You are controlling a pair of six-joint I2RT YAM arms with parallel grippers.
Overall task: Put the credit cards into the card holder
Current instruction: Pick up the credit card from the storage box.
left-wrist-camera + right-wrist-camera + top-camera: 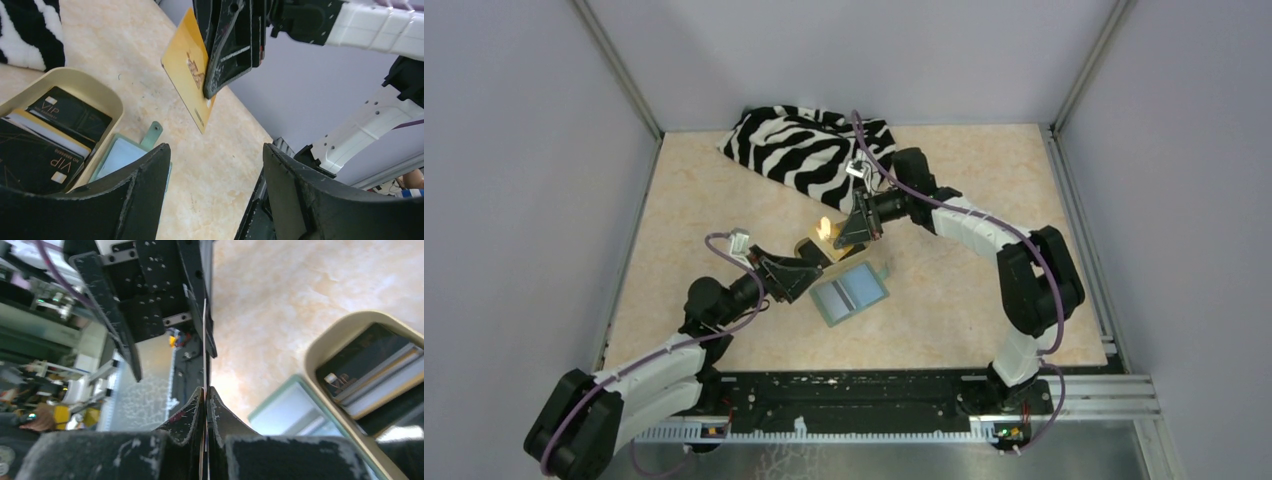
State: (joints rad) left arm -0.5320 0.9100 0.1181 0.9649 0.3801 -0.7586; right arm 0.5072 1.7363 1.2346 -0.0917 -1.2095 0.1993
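Left claw [215, 150] fills the bottom of its own wrist view, jaws spread wide w/ nothing btwn them. Just ahead & above it, the right claw [207, 90] is clenched on the gold card [182, 70]. It pinches near one edge, so most of the card hangs free, tilted, over the bench [130, 45]. Right wrist view shows the card edge-on, a thin line rising out of the shut fingers. Card is apart from the left fingers, not yet btwn them. Card holder [119, 156] lies open & flat on the bench, pale blue lining up, just beside the left claw and right against the tan dish [116, 107]. Black cards [70, 112] plus at least one paler one sit stacked in that dish. Risks, as I judge: the grip area is small, so the card may pivot or slip. If this is a handover, the right claw letting go before the left clamps would drop it. Left closing off-line could hit the right's fingers instead of plastic. Nothing pins the holder, so pushing a card in prob. slides it.
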